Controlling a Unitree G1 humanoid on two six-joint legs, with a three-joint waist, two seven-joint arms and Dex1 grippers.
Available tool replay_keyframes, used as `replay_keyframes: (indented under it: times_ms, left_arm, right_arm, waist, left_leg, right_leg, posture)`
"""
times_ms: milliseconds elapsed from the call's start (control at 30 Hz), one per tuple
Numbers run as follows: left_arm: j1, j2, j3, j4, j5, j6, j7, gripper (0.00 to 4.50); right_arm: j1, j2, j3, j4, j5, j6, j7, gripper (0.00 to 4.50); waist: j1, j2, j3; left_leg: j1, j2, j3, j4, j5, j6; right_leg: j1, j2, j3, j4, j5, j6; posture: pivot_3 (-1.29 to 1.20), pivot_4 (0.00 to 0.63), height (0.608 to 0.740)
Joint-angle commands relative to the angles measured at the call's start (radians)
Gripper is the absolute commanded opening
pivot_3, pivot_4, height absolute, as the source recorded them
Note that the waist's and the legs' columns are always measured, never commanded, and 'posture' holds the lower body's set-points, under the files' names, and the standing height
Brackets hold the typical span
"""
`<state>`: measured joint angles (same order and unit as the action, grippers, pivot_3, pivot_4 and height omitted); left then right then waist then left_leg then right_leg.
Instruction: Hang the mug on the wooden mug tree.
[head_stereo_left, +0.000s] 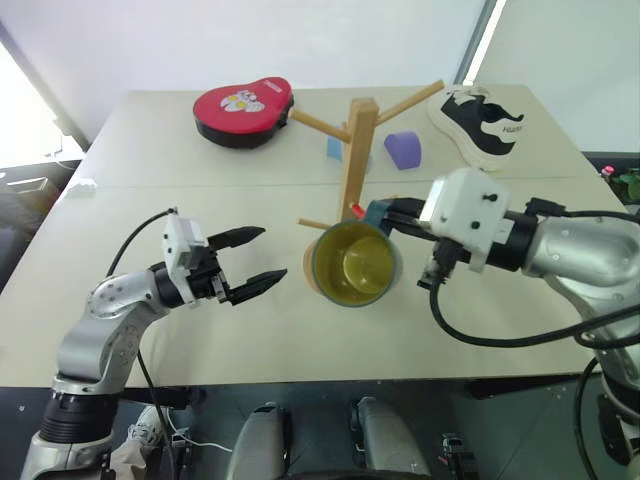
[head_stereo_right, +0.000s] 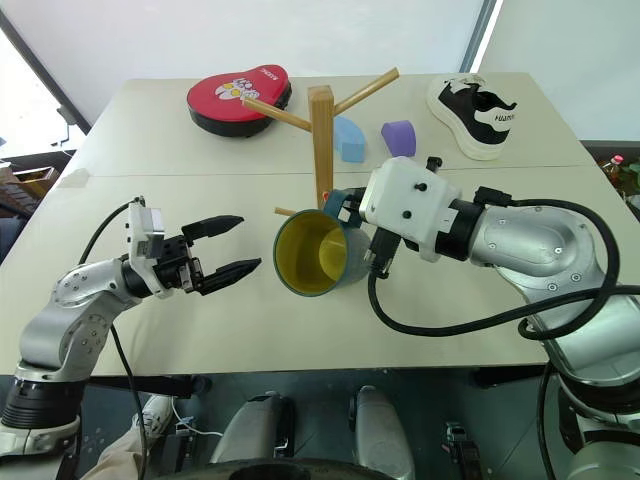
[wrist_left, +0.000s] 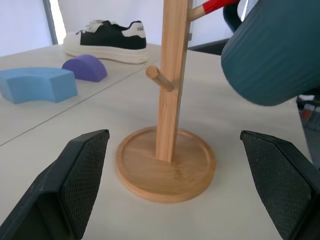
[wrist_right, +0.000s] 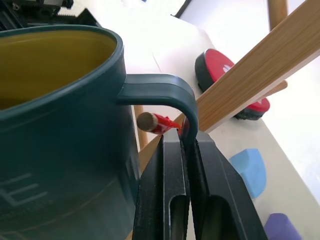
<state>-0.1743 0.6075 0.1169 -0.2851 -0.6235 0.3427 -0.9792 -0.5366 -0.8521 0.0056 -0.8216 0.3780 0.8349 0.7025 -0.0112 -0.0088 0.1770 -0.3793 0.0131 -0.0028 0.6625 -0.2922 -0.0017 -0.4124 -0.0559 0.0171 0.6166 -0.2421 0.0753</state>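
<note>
Blue-grey mug (head_stereo_left: 354, 264) — handle pinched in right gripper (wrist_right: 187, 150) jaws, beside wooden mug tree (head_stereo_left: 356, 150).

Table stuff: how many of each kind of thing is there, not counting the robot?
Mug: 1
Mug tree: 1
Foam blocks, blue and purple: 2
Shoe: 1
Red case: 1
Total: 6
</note>
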Motion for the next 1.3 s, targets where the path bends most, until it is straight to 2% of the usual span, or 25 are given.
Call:
replay_keyframes:
  times_ms: [33,1133,1267,1300]
  left_arm:
    - [-0.015,0.017,0.036,-0.058,-0.043,0.016,-0.001,4.5]
    - [0.032,0.025,0.042,-0.149,-0.104,0.053,0.003,4.5]
    - [0.035,0.022,0.043,-0.149,-0.101,0.047,0.005,4.5]
    - [0.036,0.022,0.043,-0.149,-0.1,0.046,0.004,4.5]
  right_arm:
    - [-0.035,0.006,0.0,-0.023,0.006,0.017,-0.026,0.04]
    - [-0.074,0.0,0.075,0.036,-0.047,0.052,-0.054,0.04]
    - [-0.086,0.005,0.082,0.045,-0.063,0.036,-0.059,1.13]
    - [-0.087,0.005,0.082,0.045,-0.066,0.034,-0.059,1.71]
  waist:
    - [0.0,0.0,0.0]
    - [0.0,0.0,0.0]
    - [0.0,0.0,0.0]
    - [0.0,0.0,0.0]
  left_leg:
    - [0.0,0.0,0.0,0.0,0.0,0.0]
    - [-0.003,-0.001,0.0,0.0,0.0,0.0]
    - [-0.003,0.0,-0.001,0.0,0.0,0.0]
    - [-0.003,0.0,-0.001,0.0,0.0,0.0]
  right_leg:
    - [0.0,0.0,0.0,0.0,0.0,0.0]
    - [-0.002,0.004,-0.001,0.0,0.0,0.0]
    - [-0.002,0.005,-0.001,0.0,0.0,0.0]
    - [-0.003,0.005,-0.001,0.0,0.0,0.0]
  posture:
    - [0.0,0.15,0.735]
    - [0.0,0.15,0.735]
    - [0.0,0.15,0.735]
    - [0.0,0.15,0.735]
